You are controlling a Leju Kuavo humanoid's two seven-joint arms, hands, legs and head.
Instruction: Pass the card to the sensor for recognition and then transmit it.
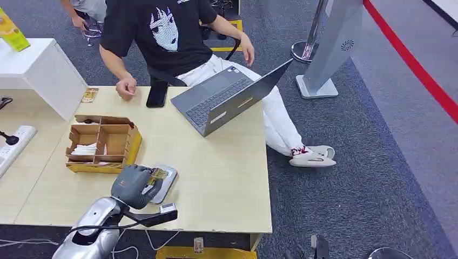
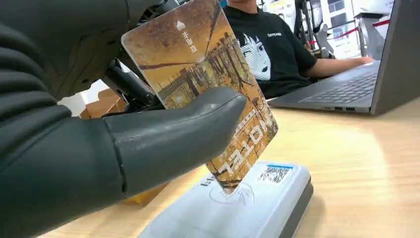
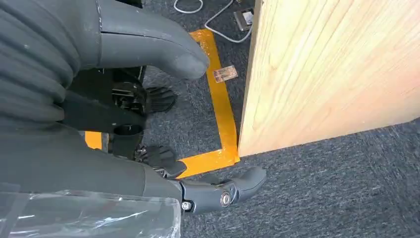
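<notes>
My left hand (image 1: 133,185) holds a brown-and-gold hotel card (image 2: 198,74) between thumb and fingers, near the table's front edge. The card stands tilted, its lower corner just over the grey-white card sensor (image 2: 247,208), which carries a QR sticker. From the head view the sensor (image 1: 168,179) lies flat on the table, partly hidden by the hand, with the card (image 1: 158,174) peeking out. My right hand (image 3: 148,54) hangs beside the table above the carpet, fingers apart and holding nothing.
A cardboard divider box (image 1: 102,143) sits just behind the sensor. A seated person (image 1: 162,32) faces me across the table (image 1: 227,178), one hand by a black phone (image 1: 157,93), with an open laptop (image 1: 227,97) to the right. A white power strip (image 1: 13,143) lies at left.
</notes>
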